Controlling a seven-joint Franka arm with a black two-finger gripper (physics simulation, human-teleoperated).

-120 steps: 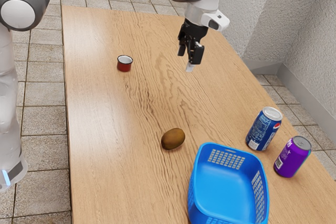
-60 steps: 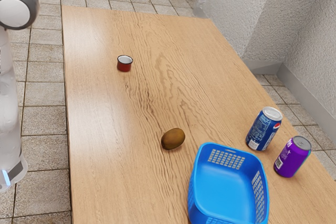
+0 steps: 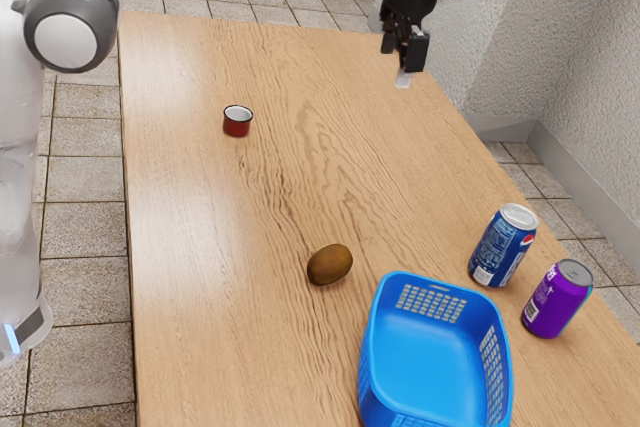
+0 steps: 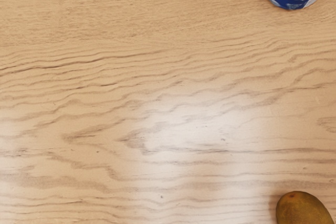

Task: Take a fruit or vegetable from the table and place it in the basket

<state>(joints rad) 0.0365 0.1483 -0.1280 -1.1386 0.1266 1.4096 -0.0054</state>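
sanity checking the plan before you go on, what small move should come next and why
I would probably shift the gripper toward the kiwi, staying high for now: it lies on bare table just outside the blue basket, while the gripper hangs over the table's far end, well away from it.

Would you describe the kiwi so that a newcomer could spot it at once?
Find the blue basket on the wooden table. Just beside it, toward the exterior view's left, lies the kiwi: small, brown and egg-shaped, unlike the upright cans.
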